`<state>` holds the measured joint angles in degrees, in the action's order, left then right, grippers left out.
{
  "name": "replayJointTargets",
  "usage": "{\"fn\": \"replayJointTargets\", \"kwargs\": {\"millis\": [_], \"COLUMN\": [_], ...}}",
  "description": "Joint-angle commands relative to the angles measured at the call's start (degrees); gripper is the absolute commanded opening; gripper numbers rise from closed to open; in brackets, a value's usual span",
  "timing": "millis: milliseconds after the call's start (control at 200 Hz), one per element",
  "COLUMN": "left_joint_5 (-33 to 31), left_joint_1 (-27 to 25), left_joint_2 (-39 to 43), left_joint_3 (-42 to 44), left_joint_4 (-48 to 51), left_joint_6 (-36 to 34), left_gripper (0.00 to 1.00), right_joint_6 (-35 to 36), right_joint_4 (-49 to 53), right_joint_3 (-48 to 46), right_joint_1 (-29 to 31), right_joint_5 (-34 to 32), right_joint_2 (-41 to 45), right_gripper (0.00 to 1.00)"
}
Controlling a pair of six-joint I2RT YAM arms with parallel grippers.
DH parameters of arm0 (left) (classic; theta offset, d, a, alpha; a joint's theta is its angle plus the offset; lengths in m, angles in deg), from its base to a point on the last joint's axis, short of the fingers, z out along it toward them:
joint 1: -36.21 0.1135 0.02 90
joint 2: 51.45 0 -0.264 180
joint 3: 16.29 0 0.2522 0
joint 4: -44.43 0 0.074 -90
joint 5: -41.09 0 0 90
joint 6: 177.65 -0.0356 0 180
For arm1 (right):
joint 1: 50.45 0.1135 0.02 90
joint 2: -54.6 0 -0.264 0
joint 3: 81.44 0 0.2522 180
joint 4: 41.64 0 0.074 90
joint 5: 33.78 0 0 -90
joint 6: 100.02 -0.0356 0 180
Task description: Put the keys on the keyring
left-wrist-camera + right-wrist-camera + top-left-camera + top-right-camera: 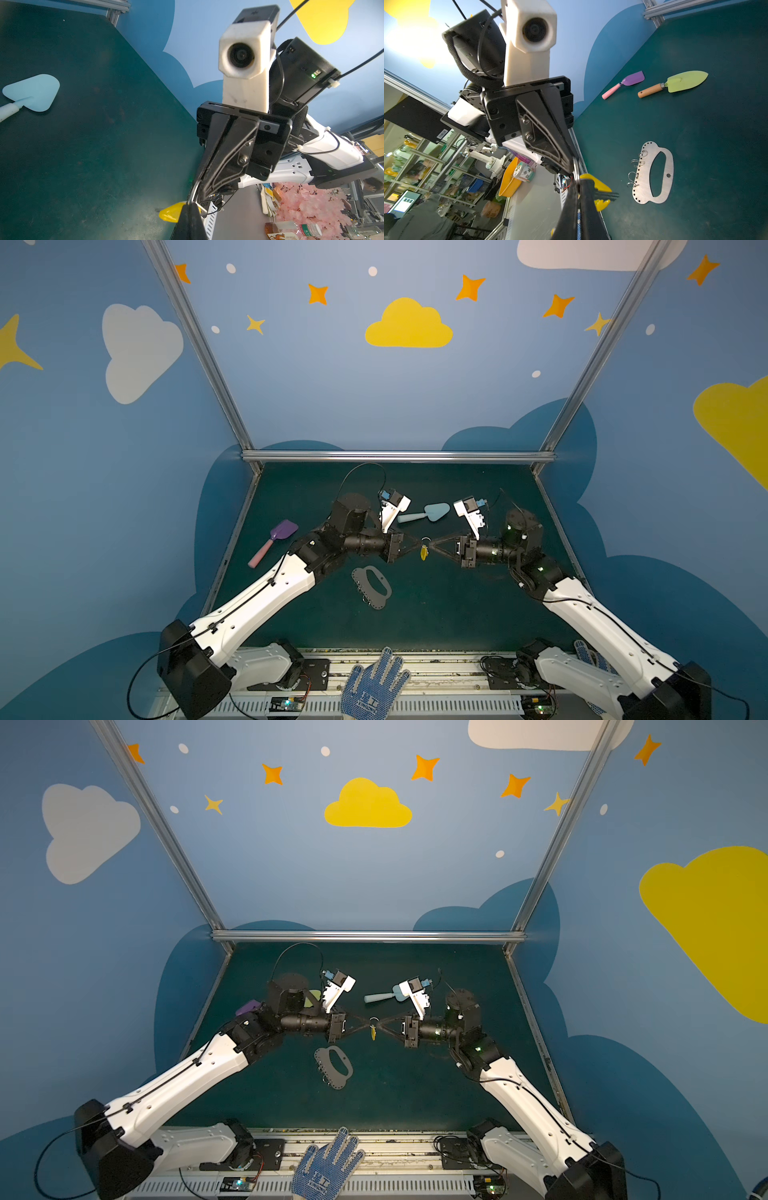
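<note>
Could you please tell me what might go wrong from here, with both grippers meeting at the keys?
1. The left gripper and right gripper both pinch the keys, a small silver key and yellow plastic tag on a split ring, in mid-air; uneven pulling could let them slip and drop.
2. The flat grey metal keyring plate lies loose on the dark green mat with neither gripper steadying it, so it may slide during threading.

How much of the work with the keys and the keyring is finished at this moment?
Done: the keys are lifted off the table. In hand: the left gripper and the right gripper both pinch them in mid-air, tips meeting at the split ring. Left: the keyring lies flat on the table, untouched, so the keys are not yet on it.
</note>
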<state>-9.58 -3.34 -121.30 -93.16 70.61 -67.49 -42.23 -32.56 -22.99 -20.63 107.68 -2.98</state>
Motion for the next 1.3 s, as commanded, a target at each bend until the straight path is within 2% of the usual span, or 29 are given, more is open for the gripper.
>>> {"fn": "replayJointTargets", "kwargs": {"millis": [0, 50, 105, 215, 345, 471, 626, 746, 826, 1001, 1132, 1187, 1292], "left_joint_5": [-0.13, -0.05, -0.8, -6.24, -8.83, -7.15, -7.28, -9.21, -11.22, -15.79, -20.41, -21.44, -21.35], "left_joint_1": [-0.22, -0.18, -0.17, 0.2, 2.84, 5.71, 6.23, 6.5, 6.68, 7.07, 7.12, 7.2, 7.21], "left_joint_2": [0.5, 0.57, 0.87, 2.81, 6.57, 8.07, 7.66, 6.94, 6.16, 4.33, 2.91, 2.29, 0.58], "left_joint_3": [-1.41, -1.49, -1.4, -0.51, 3.09, 5.66, 6.66, 7.51, 7.87, 9.54, 10.91, 11.29, 11.68], "left_joint_4": [-0.56, -0.5, -0.5, -0.04, -3.63, -5.82, -5.96, -5.84, -5.04, -2.92, 0.41, 2.01, 4.79], "left_joint_6": [-0.72, -0.6, -0.11, 2.6, 6.09, 9.15, 10.13, 11.03, 12.02, 15.48, 18.2, 18.49, 18.4], "left_gripper": [0.04, 0.07, 0.2, 0.36, 0.43, 0.44, 0.44, 0.45, 0.5, 0.55, 0.55, 0.55, 0.55], "right_joint_6": [1.31, 1.34, 1.44, 0.75, -1.05, -3.35, -4.3, -1.72, 0.22, 6.05, 12.8, 17.38, 21.13], "right_joint_4": [0.66, 0.12, -0.19, -2.75, -6.6, -10.89, -13.92, -10.72, -8.53, -3.22, 3.52, 5.53, 10.16], "right_joint_3": [1.29, 1.12, 0.95, 0.09, -0.83, -1.76, -2.37, -1.84, -1.8, -2.44, -2.85, -3.26, -2.95], "right_joint_1": [0.23, 0.23, 0.23, -0.09, -0.88, -1.56, -1.83, -1.96, -1.96, -1.99, -1.68, -1.33, -0.31], "right_joint_5": [0.94, 0.72, 0.0, -0.37, 0.54, 2.02, 3.88, 3.47, 2.72, -1.35, -8.6, -9.98, -15.47], "right_joint_2": [-0.33, -0.17, 0.08, 0.07, -0.71, -1.0, -1.05, -0.43, 0.34, 2.07, 3.06, 3.26, 2.86], "right_gripper": [0.0, 0.0, 0.0, 0.0, 0.0, 0.0, 0.0, 0.0, 0.0, 0.0, 0.0, 0.0, 0.0]}}
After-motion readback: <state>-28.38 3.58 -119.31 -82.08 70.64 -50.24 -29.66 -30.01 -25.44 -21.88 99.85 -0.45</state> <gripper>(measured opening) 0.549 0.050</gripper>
